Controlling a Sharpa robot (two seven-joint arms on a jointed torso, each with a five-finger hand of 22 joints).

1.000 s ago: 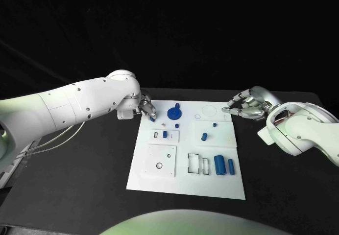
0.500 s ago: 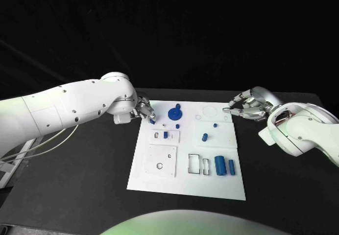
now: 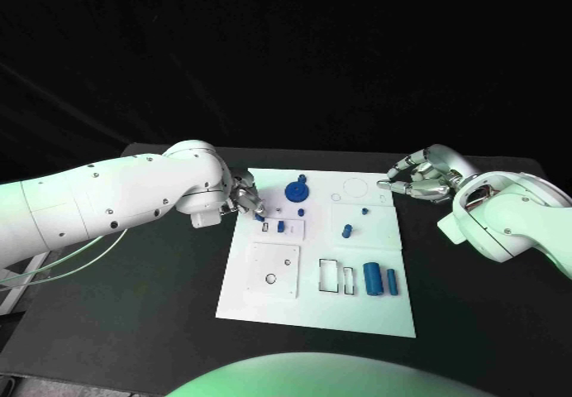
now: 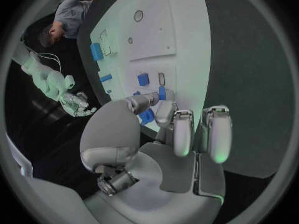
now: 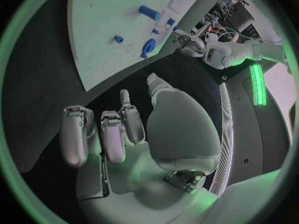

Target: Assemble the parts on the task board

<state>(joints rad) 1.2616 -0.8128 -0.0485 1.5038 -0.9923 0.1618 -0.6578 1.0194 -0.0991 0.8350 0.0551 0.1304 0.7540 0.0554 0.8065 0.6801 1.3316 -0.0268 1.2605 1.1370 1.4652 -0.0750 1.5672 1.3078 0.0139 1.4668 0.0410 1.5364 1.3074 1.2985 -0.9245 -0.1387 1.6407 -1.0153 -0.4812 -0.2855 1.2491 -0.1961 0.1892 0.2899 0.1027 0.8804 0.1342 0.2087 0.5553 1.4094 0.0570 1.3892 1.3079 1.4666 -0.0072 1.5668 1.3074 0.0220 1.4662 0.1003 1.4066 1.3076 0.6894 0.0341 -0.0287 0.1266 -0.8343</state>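
Your left hand (image 3: 245, 198) sits at the far left edge of the task board (image 3: 269, 302), with the fingers drawn together over the board's upper left corner. In the left wrist view the fingertips (image 4: 163, 95) pinch a small blue part (image 4: 161, 92) just above the white surface, beside a small slot (image 4: 162, 78) and a blue square part (image 4: 143, 79). The board lies in the middle of the black table (image 3: 131, 314). Moving across it, you see a round blue part (image 3: 294, 193) near the far edge, a short blue peg (image 3: 280, 225) standing in the small panel just beside your left hand, and another blue piece (image 3: 345, 231) standing near the board's middle. Toward the near side a square white panel (image 3: 272, 270) lies on the left, then two dark rectangular slots (image 3: 334, 275), then a blue cylinder (image 3: 372, 278) with a narrow blue bar (image 3: 391, 282) lying just beside it. Your right hand (image 3: 416, 182) is off the board, just past its far right corner, with the fingers curled inward; the right wrist view shows its fingers (image 5: 111, 134) bent in over the palm with nothing between them, above the dark table.
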